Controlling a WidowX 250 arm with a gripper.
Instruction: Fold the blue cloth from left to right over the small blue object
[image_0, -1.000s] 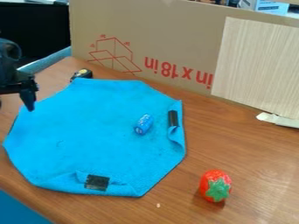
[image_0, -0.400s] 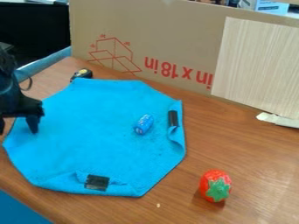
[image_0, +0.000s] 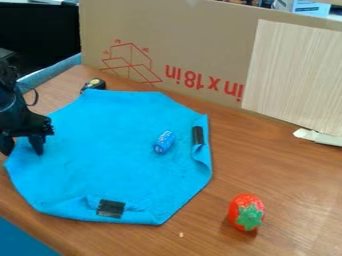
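At the left edge of the camera view hangs the black gripper (image_0: 22, 147), open with two fingers apart and nothing between them. It is over the left edge of a blue cloth (image_0: 113, 155), which lies spread on the wooden table. A small blue battery-like cylinder (image_0: 164, 142) lies on the right half of the cloth, well away from the gripper. Black tape patches sit on the cloth's folded right and lower edges. A red strawberry toy (image_0: 246, 212) with a green top rests on the wood to the lower right.
A cardboard panel (image_0: 194, 55) stands along the back, with a pale wood-grain sheet (image_0: 294, 75) on its right part. A dark and yellow object (image_0: 94, 85) sits behind the cloth's upper left edge. White torn paper (image_0: 319, 137) lies by the panel's base at right.
The gripper has moved down and toward the front at the left edge, and a bit further into view. Cloth, cylinder and strawberry have kept their places.
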